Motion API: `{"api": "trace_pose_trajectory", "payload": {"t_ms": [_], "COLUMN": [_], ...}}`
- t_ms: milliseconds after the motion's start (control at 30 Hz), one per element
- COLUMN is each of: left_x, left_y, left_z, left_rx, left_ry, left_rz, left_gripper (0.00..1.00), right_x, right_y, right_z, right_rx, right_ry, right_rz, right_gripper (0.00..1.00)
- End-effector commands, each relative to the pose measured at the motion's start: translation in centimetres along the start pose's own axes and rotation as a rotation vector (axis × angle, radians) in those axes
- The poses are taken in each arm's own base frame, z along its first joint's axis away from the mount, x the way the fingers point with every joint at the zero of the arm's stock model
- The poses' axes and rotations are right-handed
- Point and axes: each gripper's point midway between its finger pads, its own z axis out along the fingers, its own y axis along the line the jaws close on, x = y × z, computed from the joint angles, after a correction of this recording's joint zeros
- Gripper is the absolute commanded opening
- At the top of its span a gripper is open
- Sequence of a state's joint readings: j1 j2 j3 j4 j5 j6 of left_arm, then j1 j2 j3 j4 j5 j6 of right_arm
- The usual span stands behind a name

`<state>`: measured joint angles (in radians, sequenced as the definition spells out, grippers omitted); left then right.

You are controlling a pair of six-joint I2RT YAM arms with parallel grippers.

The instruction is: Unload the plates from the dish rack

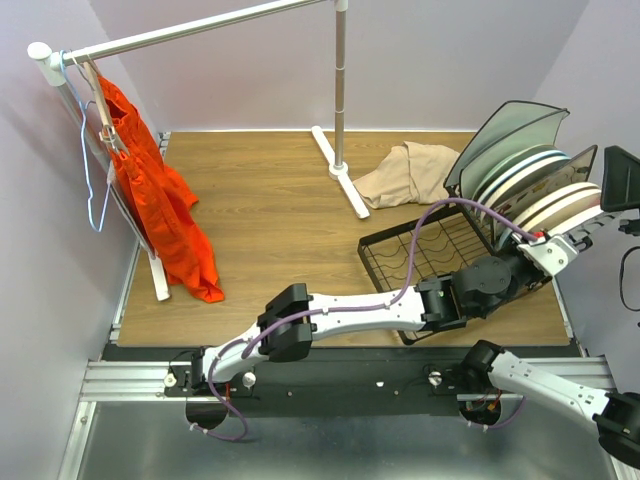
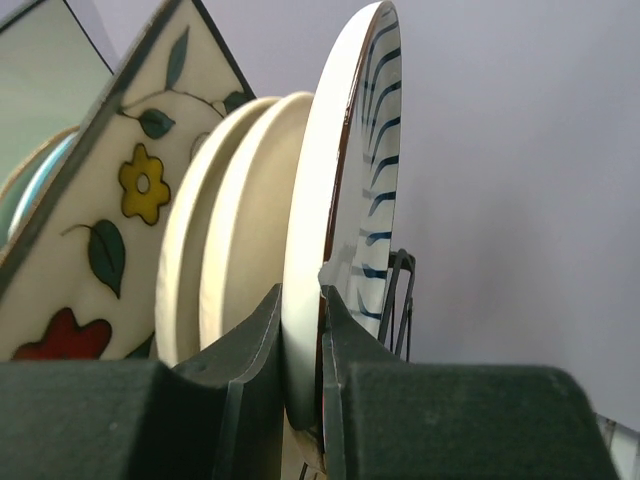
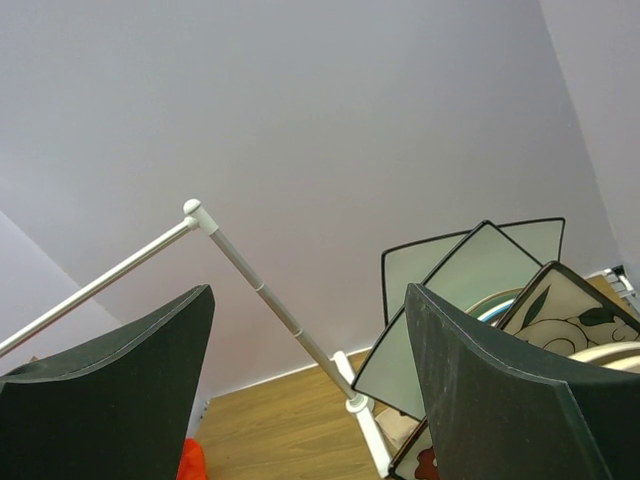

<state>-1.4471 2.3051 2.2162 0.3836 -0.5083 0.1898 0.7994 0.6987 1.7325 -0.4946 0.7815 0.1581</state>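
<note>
The black wire dish rack (image 1: 400,262) stands at the right of the wooden table, with several plates (image 1: 535,180) upright in its slotted section. My left gripper (image 1: 562,245) (image 2: 300,305) is shut on the lower rim of the white plate with dark stripes (image 2: 340,170), the front plate of the row. Behind it stand two plain white plates (image 2: 230,230) and a square floral plate (image 2: 110,220). My right gripper (image 1: 622,178) (image 3: 310,295) is open and empty, raised to the right of the rack. Pale green square plates (image 3: 470,270) show past its right finger.
A beige cloth (image 1: 405,172) lies behind the rack. A white clothes rail (image 1: 340,90) stands at the back, with an orange garment (image 1: 150,190) on a hanger at the left. A rack wire (image 2: 400,290) rises just right of the striped plate. Walls close in on both sides.
</note>
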Motion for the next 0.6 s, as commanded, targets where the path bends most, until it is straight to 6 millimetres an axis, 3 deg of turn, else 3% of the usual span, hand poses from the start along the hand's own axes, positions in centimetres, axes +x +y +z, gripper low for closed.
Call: {"api": "trace_pose_trajectory", "payload": {"t_ms": [0, 567], "left_x": [-15.4, -18.2], "left_y": [1.5, 1.7], "left_z": [-2.3, -4.1], "left_rx": [0.015, 0.089], "left_ry": [-0.328, -0.366], "left_rz": [-0.256, -0.429], "left_gripper": [0.0, 0.0], "right_x": [-0.9, -3.7], "right_y": [-0.7, -0.3], "right_z": [-0.4, -1.7], "right_rx": [0.014, -0.061], "right_ry": [-0.022, -0.066], "right_rz": [0.012, 0.107], "right_gripper": [0.86, 0.86]}}
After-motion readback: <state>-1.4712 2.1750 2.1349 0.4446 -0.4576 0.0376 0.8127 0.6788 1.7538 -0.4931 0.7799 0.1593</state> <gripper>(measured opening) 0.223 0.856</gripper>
